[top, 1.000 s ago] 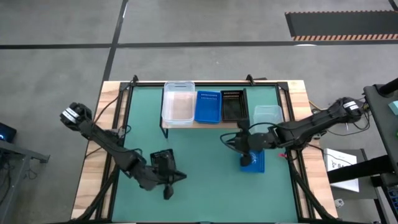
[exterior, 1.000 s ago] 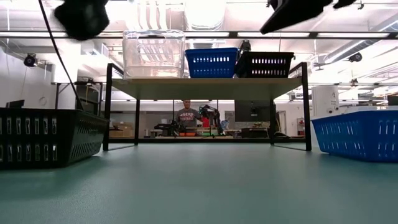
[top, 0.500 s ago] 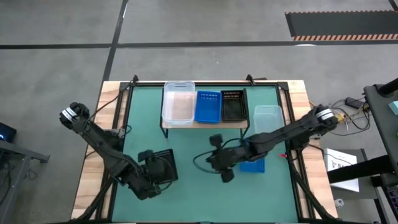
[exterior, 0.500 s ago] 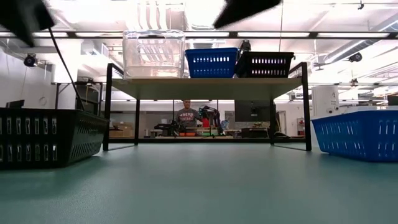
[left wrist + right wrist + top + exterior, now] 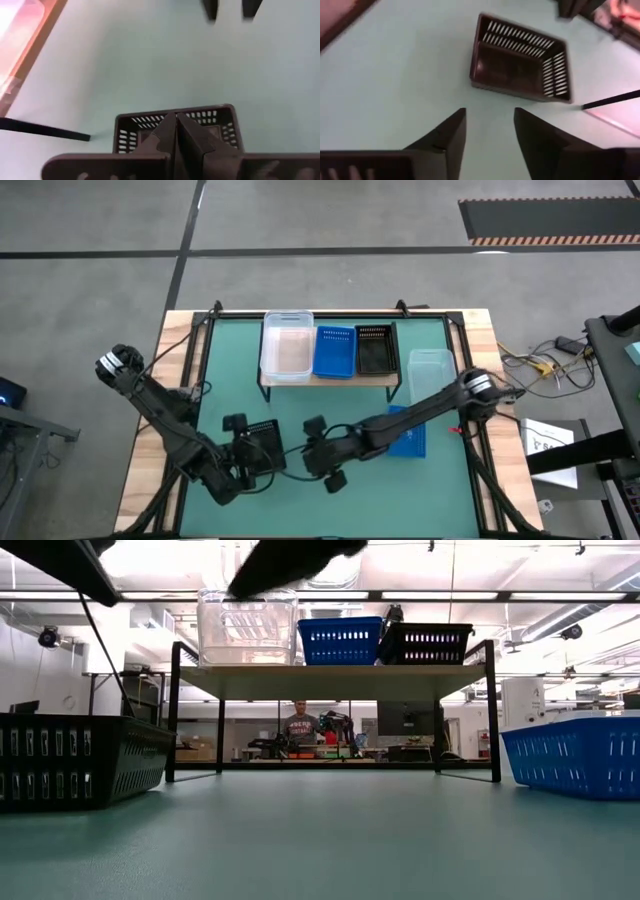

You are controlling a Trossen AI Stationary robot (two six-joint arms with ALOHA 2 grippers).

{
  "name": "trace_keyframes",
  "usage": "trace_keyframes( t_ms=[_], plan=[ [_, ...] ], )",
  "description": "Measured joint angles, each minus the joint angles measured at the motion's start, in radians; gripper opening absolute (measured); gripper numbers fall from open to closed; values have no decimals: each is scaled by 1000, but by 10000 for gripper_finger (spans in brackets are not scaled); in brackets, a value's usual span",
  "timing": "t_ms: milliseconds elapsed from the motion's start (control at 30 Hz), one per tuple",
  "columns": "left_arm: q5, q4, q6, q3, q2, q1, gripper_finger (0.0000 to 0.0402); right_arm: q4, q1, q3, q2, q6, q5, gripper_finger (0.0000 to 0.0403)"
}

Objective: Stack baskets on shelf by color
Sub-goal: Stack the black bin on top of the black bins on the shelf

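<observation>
**Green mat, baskets on and off the shelf**

Green table top (image 5: 330, 395), wood-edged, on grey concrete floor. Left gripper (image 5: 176, 131), fingers pressed together, over black basket (image 5: 262, 442). Right gripper (image 5: 489, 131), fingers apart, beside it. Shelf (image 5: 330, 379) carrying 3 baskets: clear (image 5: 286, 345), blue (image 5: 334, 350), black (image 5: 374, 348). Farther right, clear tub (image 5: 431, 368), blue basket (image 5: 410, 440).

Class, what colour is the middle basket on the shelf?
Blue: the middle basket is perforated, clearest in the low view.
</observation>
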Motion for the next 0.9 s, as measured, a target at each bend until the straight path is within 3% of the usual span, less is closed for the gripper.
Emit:
trace_keyframes(
  t_ms=[267,633,900],
  plan=[
    [1,0,-3,0,1,-12,0,46,-1,141,167,7,1,198],
    [1,0,1,0,1,-11,0,44,-3,438,434,-45,0,183],
    [8,-10,4,0,1,-12,0,42,-11,530,527,-73,6,159]
  ],
)
